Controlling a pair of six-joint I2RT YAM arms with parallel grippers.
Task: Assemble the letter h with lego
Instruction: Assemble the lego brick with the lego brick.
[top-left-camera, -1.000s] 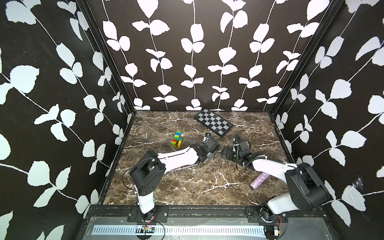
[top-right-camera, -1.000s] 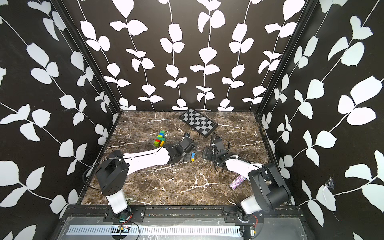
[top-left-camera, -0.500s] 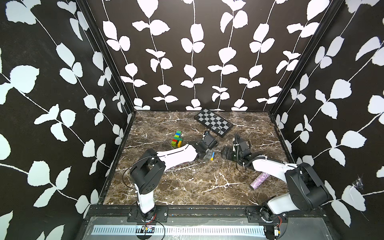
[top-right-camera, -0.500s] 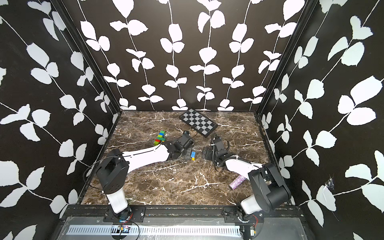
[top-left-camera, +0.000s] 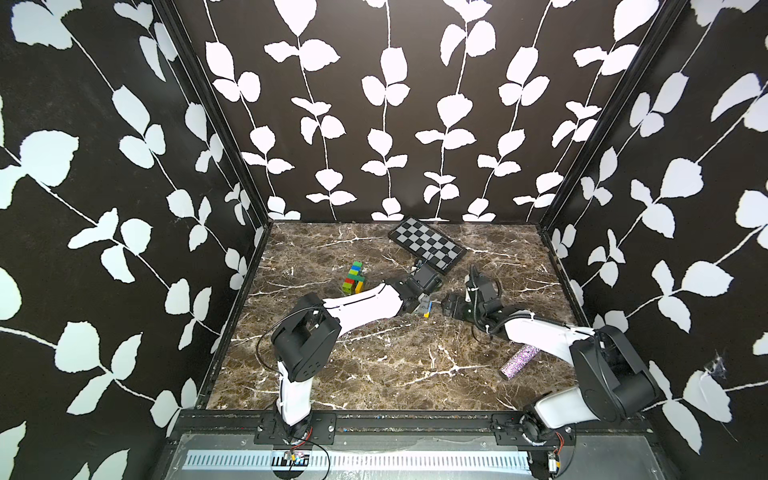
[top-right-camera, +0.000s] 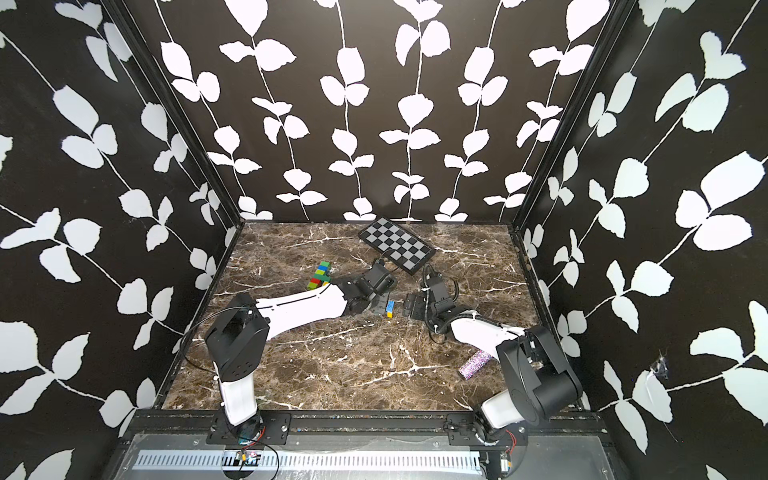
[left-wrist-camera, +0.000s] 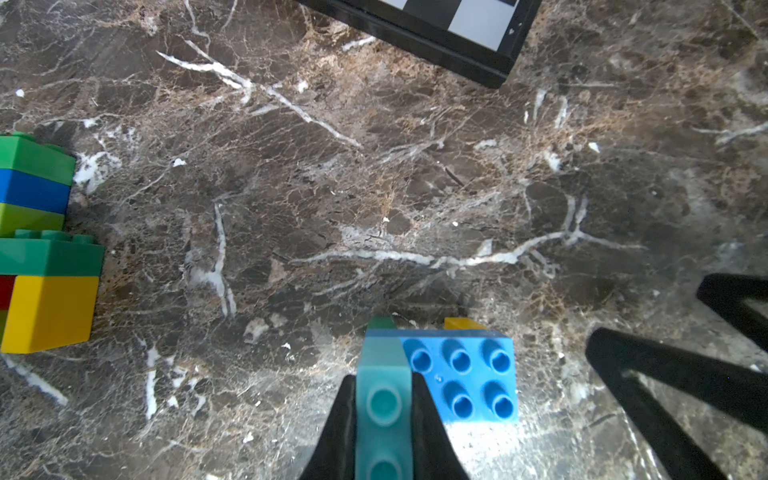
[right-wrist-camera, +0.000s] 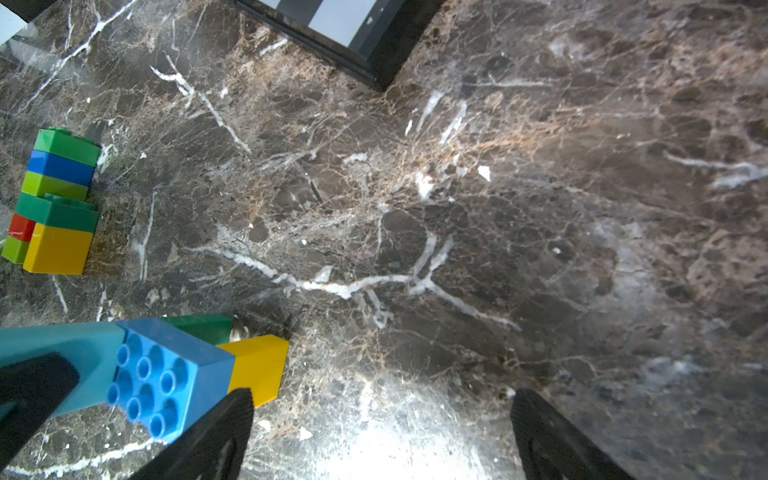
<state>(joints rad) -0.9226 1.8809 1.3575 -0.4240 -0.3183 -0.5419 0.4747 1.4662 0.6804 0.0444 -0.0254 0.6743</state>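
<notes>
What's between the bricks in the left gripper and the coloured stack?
Only bare marble tabletop separates the held bricks in the left gripper from the stack, as the left wrist view shows.

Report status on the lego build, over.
Left gripper shut on teal brick, blue brick flush against it. Right gripper open, empty, close by. Multicoloured stack lies apart on the marble. Nothing between them.

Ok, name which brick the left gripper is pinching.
The pale blue brick: the left gripper is shut on it alone; the blue brick beside it sits outside the jaws.
</notes>
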